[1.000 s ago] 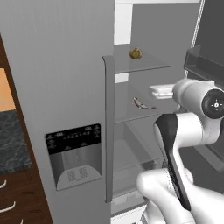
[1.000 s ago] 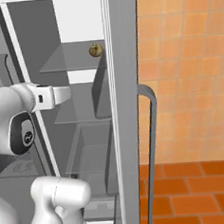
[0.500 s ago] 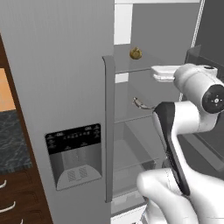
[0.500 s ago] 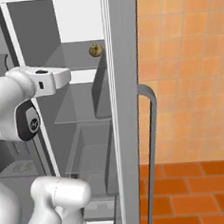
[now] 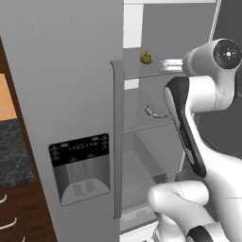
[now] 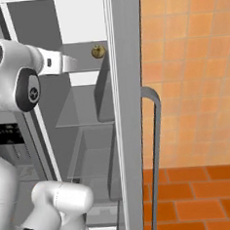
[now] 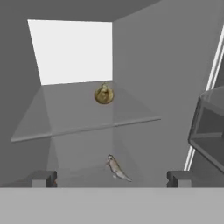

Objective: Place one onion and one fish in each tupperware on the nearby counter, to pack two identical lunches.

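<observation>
A golden-brown onion [image 5: 146, 57] [image 6: 98, 52] [image 7: 104, 94] sits on the upper glass shelf inside the open fridge. One shelf lower lies a small grey fish [image 5: 150, 111] [image 7: 117, 168]. My gripper [image 5: 171, 63] [image 6: 73, 62] [image 7: 111, 179] hangs at the upper shelf's height, in front of the onion and apart from it. It is open, and nothing is between its fingertips [image 7: 43, 178]. A corner of the black-grey marbled counter [image 5: 12, 151] shows at the far left. The tupperware is out of view.
The closed fridge door with the dispenser panel [image 5: 80, 170] stands left of the opening. The other door's edge and curved handle [image 6: 156, 148] stand on the right before an orange tiled wall. A door bin [image 7: 210, 122] juts in at the right. Brown cabinets [image 5: 9, 217] sit under the counter.
The arm has lifted the hand from the fish shelf's level up to the onion shelf's level. The onion and the fish have not moved.
</observation>
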Robot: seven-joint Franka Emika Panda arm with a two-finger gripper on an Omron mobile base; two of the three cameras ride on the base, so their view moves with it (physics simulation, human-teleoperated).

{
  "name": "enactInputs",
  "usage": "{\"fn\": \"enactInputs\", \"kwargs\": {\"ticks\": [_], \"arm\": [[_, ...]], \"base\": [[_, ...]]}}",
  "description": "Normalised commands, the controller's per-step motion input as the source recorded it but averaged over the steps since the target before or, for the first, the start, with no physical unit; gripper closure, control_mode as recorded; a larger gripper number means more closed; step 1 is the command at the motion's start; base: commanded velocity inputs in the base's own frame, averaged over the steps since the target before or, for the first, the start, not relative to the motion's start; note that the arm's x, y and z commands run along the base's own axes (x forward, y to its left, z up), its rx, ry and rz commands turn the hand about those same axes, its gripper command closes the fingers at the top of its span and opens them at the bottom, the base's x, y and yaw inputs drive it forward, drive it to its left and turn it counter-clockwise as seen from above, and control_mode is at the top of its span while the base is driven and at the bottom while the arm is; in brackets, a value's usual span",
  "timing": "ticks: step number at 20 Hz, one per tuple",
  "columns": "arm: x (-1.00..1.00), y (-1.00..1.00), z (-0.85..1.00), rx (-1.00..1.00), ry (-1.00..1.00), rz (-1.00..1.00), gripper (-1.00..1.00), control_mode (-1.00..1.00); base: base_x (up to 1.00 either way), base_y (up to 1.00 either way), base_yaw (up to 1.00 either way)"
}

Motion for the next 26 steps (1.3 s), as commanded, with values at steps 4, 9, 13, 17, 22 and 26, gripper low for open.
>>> {"fn": "enactInputs", "kwargs": {"ticks": [4,9,13,17,22,26], "arm": [[0.43,0.0,-0.12,0.08,0.25,0.0,-1.0,-1.0],[0.43,0.0,-0.2,0.03,0.04,0.0,-1.0,-1.0],[0.35,0.0,-0.42,0.0,0.01,0.0,-1.0,-1.0],[0.28,0.0,-0.33,0.0,-0.12,0.0,-1.0,-1.0],[0.37,-0.04,-0.02,0.0,-0.08,0.0,-1.0,-1.0],[0.67,-0.25,-0.03,0.0,0.04,0.0,-1.0,-1.0]], "base": [[0.0,0.0,0.0],[0.0,0.0,0.0],[0.0,0.0,0.0],[0.0,0.0,0.0],[0.0,0.0,0.0],[0.0,0.0,0.0]]}}
